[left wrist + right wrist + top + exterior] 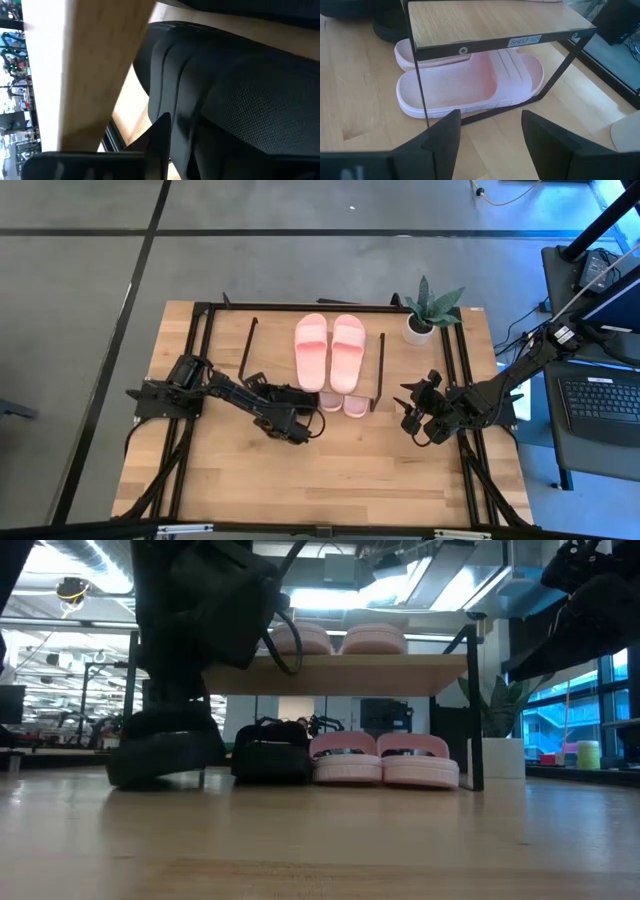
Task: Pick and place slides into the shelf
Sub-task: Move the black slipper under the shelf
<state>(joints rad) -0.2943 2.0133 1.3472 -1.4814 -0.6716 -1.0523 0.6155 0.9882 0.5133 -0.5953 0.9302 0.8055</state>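
The shelf [312, 350] stands mid-table, a wooden board [340, 672] on black wire legs. One pink pair [328, 348] lies on top of it. A second pink pair [470, 87] rests on its soles on the tabletop beneath the board. One black slide [270, 750] sits beside that pair under the shelf. My left gripper [290, 423] is at the shelf's near left corner, shut on the other black slide [165, 752]. My right gripper [487, 135] hangs open near the shelf's right side, facing the lower pink pair and touching nothing. My left gripper holds the second black slide, slanting down from the table's left. The ribbed strap [235, 95] fills its wrist view right beside one finger [160, 142]. The gripper and the slide hide the place of contact. In the low view the slide is at tabletop height, at the shelf's left end.
A potted plant [432, 310] stands at the shelf's far right corner. Black frame rails [465, 380] run along both sides of the tabletop. Bare wood [340, 480] lies on the near side of the shelf. A laptop [600, 405] sits off the table's right edge.
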